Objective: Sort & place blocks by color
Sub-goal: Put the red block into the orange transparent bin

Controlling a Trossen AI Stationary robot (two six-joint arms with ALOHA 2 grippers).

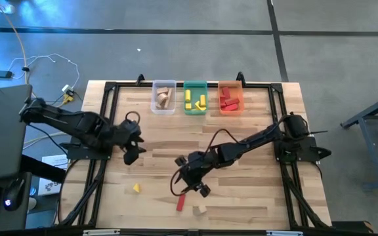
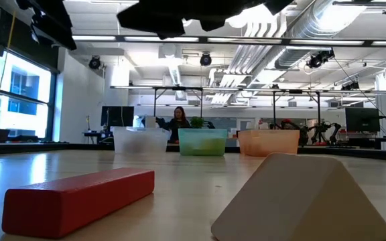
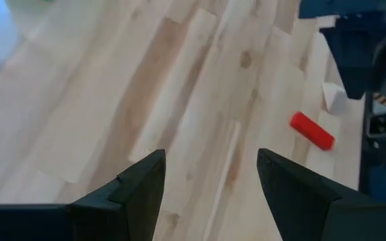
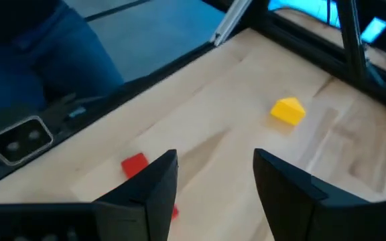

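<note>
From above, most blocks already lie sorted: tan in the clear bin [image 1: 163,98], yellow in the green bin [image 1: 195,98], red in the orange bin [image 1: 230,98]. Three are left on the table [image 1: 254,203]: a yellow block [image 1: 136,187], a red bar [image 1: 181,202] and a tan wedge [image 1: 201,210]. The right gripper [image 1: 199,188] hangs just above the red bar, so I judge that pick to be in hand; next it must drop, close and carry the bar to the orange bin. The left gripper [image 1: 131,152] is moving over the left side of the table.

At table height, the red bar [image 2: 79,197] and tan wedge [image 2: 303,201] fill the foreground; the wedge is cut off below, and the arms show only as dark shapes overhead.

The left wrist shows its jaws wide and empty, the red bar [image 3: 311,130] well off.

The right wrist shows jaws wide and empty; the red bar [image 4: 135,165] is half hidden behind one finger [image 4: 154,187], the yellow block [image 4: 287,110] beyond.
</note>
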